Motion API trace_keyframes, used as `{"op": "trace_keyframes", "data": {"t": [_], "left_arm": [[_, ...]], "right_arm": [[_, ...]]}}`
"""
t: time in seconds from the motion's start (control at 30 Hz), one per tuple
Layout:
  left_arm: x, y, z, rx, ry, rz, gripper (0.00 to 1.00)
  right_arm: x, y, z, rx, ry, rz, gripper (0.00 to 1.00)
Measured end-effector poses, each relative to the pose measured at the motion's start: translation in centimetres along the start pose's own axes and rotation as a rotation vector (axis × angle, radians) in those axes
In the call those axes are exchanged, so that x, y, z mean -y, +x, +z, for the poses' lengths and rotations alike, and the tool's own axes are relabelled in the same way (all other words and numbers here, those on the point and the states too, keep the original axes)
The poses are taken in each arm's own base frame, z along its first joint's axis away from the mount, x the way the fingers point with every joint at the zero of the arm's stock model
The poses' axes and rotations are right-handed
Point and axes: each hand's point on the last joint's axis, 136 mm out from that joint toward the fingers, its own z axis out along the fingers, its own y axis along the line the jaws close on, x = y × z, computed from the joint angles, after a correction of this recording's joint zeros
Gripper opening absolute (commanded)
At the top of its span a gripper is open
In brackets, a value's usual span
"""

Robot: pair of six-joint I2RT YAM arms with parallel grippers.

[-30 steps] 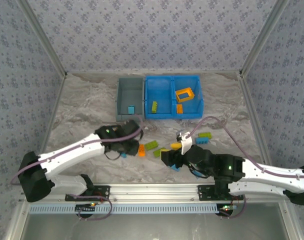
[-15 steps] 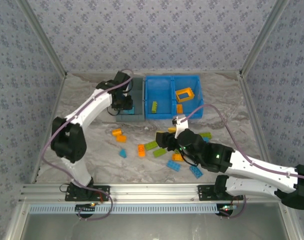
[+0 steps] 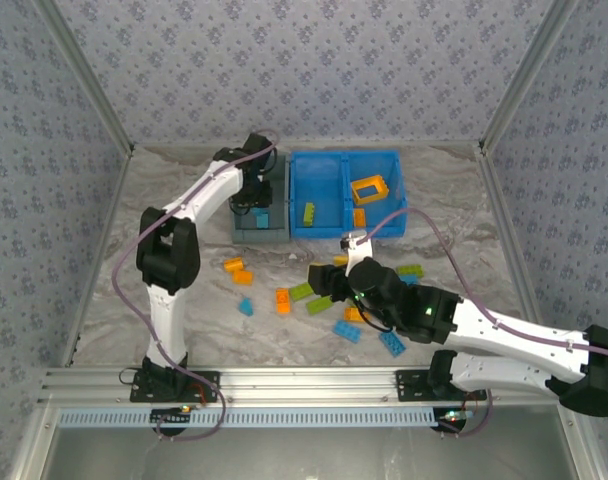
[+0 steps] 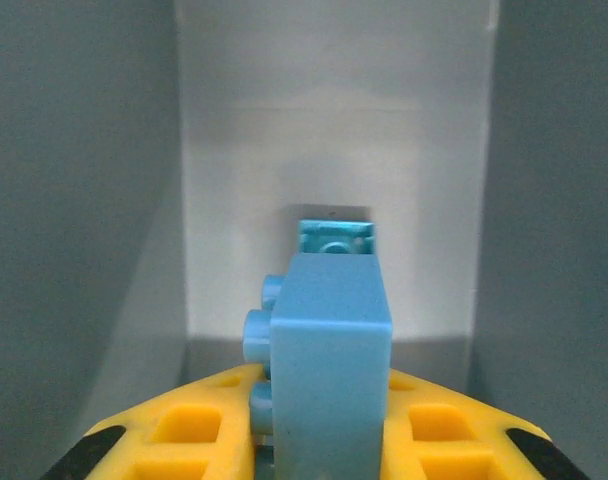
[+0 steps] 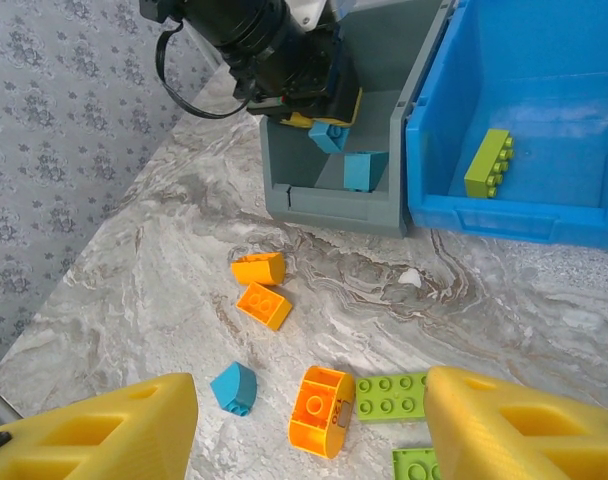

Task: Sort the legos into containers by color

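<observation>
Left gripper (image 4: 329,445) pinches a blue brick (image 4: 332,350) by its sides, low inside the grey bin (image 4: 84,200) at frame centre. It looks light, rigid and slick, so flat faces grip best. Right gripper (image 5: 309,425) gapes empty above loose legos (image 5: 389,395), lower frame.

The left hand (image 4: 324,440) has swung over, carrying a blue brick (image 4: 329,350) into the grey bin (image 5: 334,205)

The blue brick (image 4: 329,370), cropped at the bottom, hides most of the teal brick (image 4: 334,238) behind.
</observation>
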Motion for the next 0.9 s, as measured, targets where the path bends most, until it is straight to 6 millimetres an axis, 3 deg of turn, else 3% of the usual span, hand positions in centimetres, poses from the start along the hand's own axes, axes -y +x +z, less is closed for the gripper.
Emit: {"op": "trace_keyframes", "data": {"t": [0.13, 0.27, 0.33, 0.43, 0.57, 0.67, 0.73, 0.8, 0.9], "left_arm": [[-0.8, 0.4, 0.2, -0.007, -0.069, -0.001, 0.32], [-0.6, 1.0, 1.4, -0.028, -0.109, -0.005, 0.52], [-0.5, 1.5, 1.8, -0.04, -0.121, 0.005, 0.57], [-0.2, 1.9, 1.5, -0.049, -0.131, 0.014, 0.57], [1.0, 0.6, -0.3, -0.002, -0.107, 0.009, 0.57], [1.6, -0.1, -2.6, 0.05, -0.086, 0.002, 0.63], [2.0, -0.4, -5.2, 0.1, -0.066, -0.006, 0.65], [2.5, -0.4, -8.4, 0.164, -0.028, -0.014, 0.68], [2.9, 1.7, -14.4, 0.264, 0.048, 0.0, 0.7]], "right_arm": [[0.2, -0.1, 0.1, 0.002, 0.006, 0.011, 0.65], [0.5, -0.2, 0.1, 0.005, 0.016, 0.021, 0.65], [0.7, -0.2, 0.1, 0.002, 0.023, 0.024, 0.66], [1.4, 0.1, 0.2, -0.01, 0.045, 0.032, 0.65], [2.5, 0.4, 0.2, -0.027, 0.085, 0.054, 0.65], [3.4, 1.1, 0.4, -0.053, 0.126, 0.069, 0.67], [4.0, 2.3, 1.1, -0.095, 0.162, 0.056, 0.69], [4.4, 4.2, 2.2, -0.173, 0.198, 0.018, 0.7], [4.9, 8.1, 4.5, -0.342, 0.249, -0.089, 0.73]]}}
